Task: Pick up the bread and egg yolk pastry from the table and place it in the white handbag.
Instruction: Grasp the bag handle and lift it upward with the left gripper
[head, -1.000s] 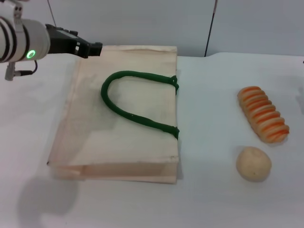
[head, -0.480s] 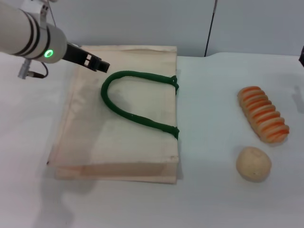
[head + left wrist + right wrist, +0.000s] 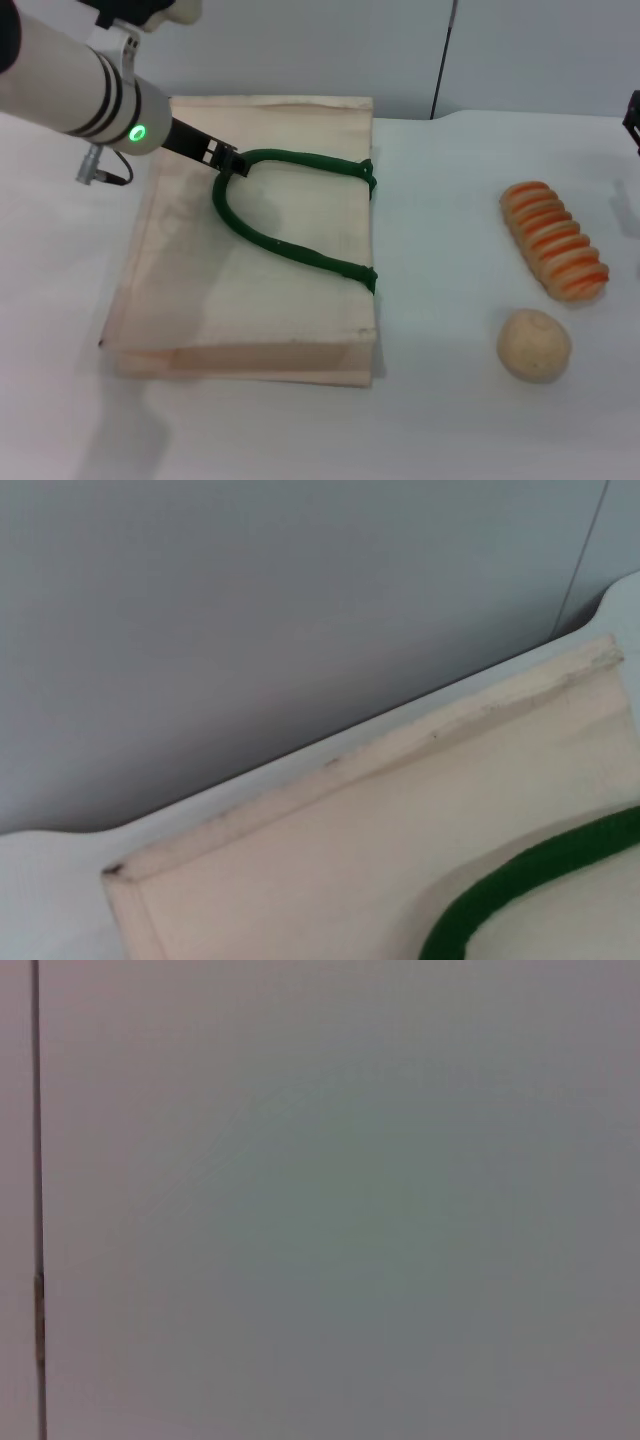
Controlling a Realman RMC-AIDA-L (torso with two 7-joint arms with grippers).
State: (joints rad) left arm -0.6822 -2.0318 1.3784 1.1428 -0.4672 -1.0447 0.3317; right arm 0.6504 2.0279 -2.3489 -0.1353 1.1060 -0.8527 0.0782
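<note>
The white handbag [image 3: 260, 290] lies flat on the table's left half, its dark green handles [image 3: 285, 248] looped across its top face. My left gripper [image 3: 228, 160] hovers over the bag's far part, its tip right at the bend of the green handle loop. The left wrist view shows the bag's far edge [image 3: 350, 850] and a stretch of the handle [image 3: 520, 880]. On the right, the striped bread [image 3: 553, 240] lies free on the table, with the round egg yolk pastry [image 3: 534, 344] just in front of it. Only a dark sliver of my right gripper [image 3: 634, 120] shows at the right edge.
A white cloth covers the table [image 3: 440, 200]. A grey wall [image 3: 300, 40] with a dark vertical seam rises behind it. The right wrist view holds only a plain grey surface [image 3: 350, 1210].
My left arm has come down over the bag's far part, bringing its gripper to the bend of the green handle. Bread, pastry and bag have stayed put.
</note>
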